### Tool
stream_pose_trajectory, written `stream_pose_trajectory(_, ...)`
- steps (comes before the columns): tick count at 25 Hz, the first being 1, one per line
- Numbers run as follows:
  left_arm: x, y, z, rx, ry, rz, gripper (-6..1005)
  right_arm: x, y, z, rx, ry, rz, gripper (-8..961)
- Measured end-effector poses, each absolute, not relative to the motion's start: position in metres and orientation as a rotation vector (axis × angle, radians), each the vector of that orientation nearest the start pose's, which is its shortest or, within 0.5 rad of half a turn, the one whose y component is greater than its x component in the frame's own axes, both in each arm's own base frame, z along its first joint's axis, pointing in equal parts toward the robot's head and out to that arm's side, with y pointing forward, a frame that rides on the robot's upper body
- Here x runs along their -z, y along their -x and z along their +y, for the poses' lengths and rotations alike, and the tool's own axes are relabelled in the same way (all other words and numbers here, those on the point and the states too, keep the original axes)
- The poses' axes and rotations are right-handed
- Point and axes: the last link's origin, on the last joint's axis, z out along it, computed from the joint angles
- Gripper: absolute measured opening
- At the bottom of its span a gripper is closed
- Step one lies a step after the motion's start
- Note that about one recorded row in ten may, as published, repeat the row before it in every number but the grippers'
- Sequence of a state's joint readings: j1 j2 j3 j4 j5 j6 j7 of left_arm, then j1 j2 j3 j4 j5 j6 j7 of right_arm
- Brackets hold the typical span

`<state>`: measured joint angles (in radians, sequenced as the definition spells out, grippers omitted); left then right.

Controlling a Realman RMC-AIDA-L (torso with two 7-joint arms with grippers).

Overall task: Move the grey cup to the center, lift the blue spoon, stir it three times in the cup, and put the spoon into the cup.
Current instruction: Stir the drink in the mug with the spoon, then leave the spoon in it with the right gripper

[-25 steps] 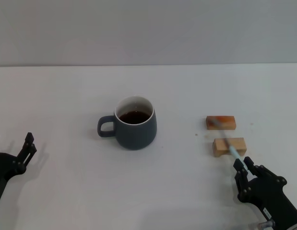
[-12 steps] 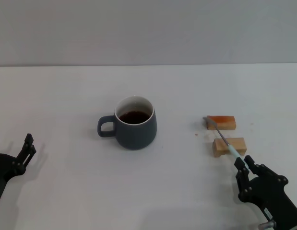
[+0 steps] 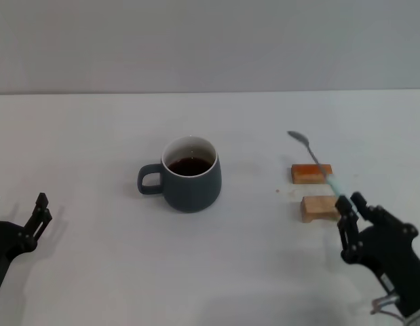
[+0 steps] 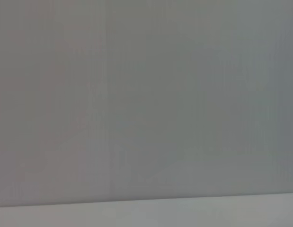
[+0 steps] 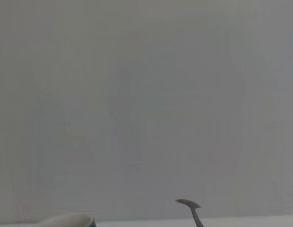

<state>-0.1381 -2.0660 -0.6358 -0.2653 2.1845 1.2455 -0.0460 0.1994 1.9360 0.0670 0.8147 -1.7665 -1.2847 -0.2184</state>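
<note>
Head view, right hand (image 3: 349, 204) pinching blue spoon (image 3: 317, 161) aloft, grey cup (image 3: 191, 174) unmarked, left hand (image 3: 34, 216) spread

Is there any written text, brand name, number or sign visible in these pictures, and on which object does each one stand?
None: no word, label, number or sign can be read in any view.
The grey cup is plain, with no print on its visible side.
The blue spoon, held by the right end effector, shows no marking.
The two wooden blocks show no lettering.
The left end effector, low at the left, carries no readable label.
</note>
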Motion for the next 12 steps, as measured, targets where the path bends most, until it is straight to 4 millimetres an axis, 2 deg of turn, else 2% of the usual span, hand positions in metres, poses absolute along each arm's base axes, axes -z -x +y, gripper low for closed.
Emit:
stream_pose_trajectory(4, 0.032, 0.373, 0.228, 0.568, 1.594, -0.622, 858, 0.066, -0.257, 0.224, -0.791, 1.819, 0.623, 159)
stream_pose_trajectory(6, 0.033, 0.373, 0.228, 0.571, 1.594, -0.622, 858, 0.053, -0.235, 0.239, -0.775, 1.852, 0.61, 159)
stream_pose_trajectory(7, 0.033, 0.373, 0.228, 0.571, 1.594, -0.622, 858, 0.053, -0.235, 0.239, -0.775, 1.852, 0.61, 159)
stream_pose_trajectory(9, 0.033, 0.373, 0.228, 0.57, 1.594, -0.622, 858, 0.044, -0.21, 0.253, -0.775, 1.893, 0.615, 159)
stream_pose_trajectory(10, 0.033, 0.373, 0.228, 0.569, 1.594, -0.622, 858, 0.044, -0.21, 0.253, -0.775, 1.893, 0.615, 159)
stream_pose_trajectory(12, 0.032, 0.373, 0.228, 0.568, 1.593, -0.622, 858, 0.043, -0.195, 0.26, -0.751, 1.947, 0.619, 159)
